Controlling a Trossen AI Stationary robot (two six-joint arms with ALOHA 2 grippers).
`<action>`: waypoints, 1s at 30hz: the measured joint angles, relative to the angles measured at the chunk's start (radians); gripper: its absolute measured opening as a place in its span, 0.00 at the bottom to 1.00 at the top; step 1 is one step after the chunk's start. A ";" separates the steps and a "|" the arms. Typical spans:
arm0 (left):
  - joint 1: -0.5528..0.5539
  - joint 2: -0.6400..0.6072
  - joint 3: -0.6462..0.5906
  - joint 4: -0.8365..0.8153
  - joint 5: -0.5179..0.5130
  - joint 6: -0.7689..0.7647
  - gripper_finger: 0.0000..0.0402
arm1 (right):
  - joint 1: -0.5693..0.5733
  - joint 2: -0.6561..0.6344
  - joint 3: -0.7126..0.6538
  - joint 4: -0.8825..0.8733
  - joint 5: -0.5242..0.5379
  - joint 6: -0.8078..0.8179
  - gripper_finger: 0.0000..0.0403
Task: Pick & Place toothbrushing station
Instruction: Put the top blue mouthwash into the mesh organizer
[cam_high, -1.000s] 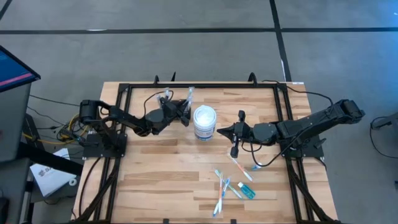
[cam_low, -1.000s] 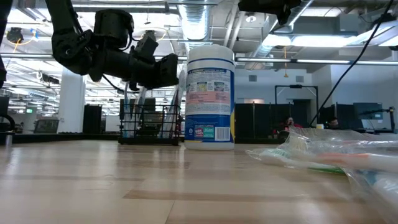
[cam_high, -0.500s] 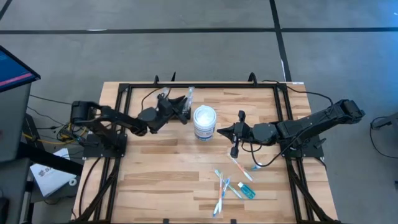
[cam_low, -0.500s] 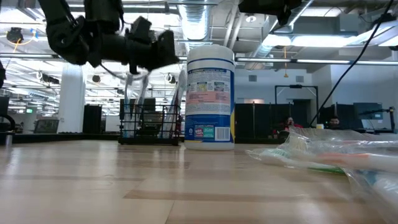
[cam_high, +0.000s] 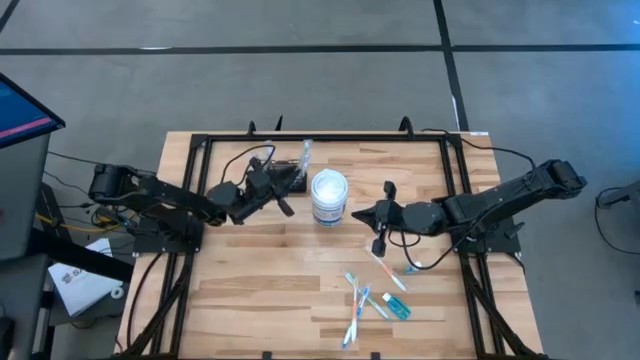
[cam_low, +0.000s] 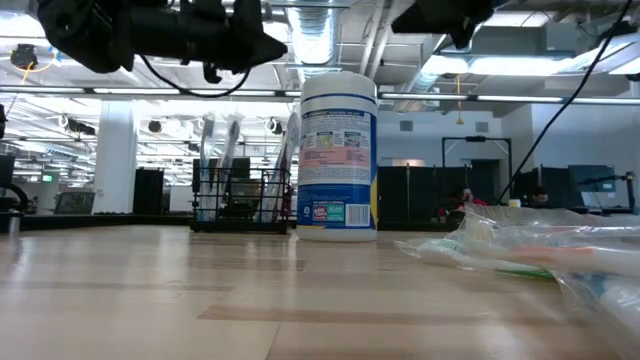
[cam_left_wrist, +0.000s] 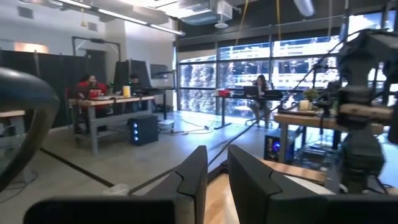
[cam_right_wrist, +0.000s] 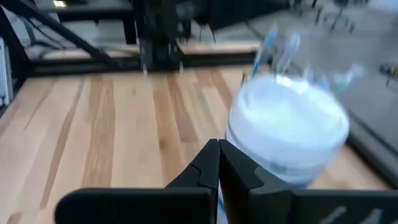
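Rack (cam_low: 237, 200) stands on table (cam_high: 260, 290) far edge, just at 9 o'clock of white tub (cam_high: 329, 196), brushes upright in it. L gripper (cam_high: 284, 203) at rack's 6 o'clock, raised, fingers nrly closed w/ thin gap, holding nothing. R gripper (cam_high: 361, 213) at tub's 3 o'clock, closed, empty.

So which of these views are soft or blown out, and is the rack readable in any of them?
Right wrist view: the white tub is smeared and bright, with the toothbrushes behind it blurred. Low view: the foreground plastic packets are out of focus, while the black wire rack reads sharply against ceiling lights. High view: evenly lit and crisp.
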 joint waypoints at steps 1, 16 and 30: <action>-0.008 0.000 0.000 -0.001 0.000 0.000 0.15 | 0.000 0.000 0.000 -0.027 -0.003 0.024 0.00; -0.064 0.000 0.000 0.000 0.000 0.000 0.15 | 0.118 -0.020 0.000 -0.418 -0.076 0.305 0.00; -0.087 0.000 0.000 -0.015 0.001 -0.003 0.15 | 0.428 -0.102 -0.001 -0.760 0.107 0.774 0.13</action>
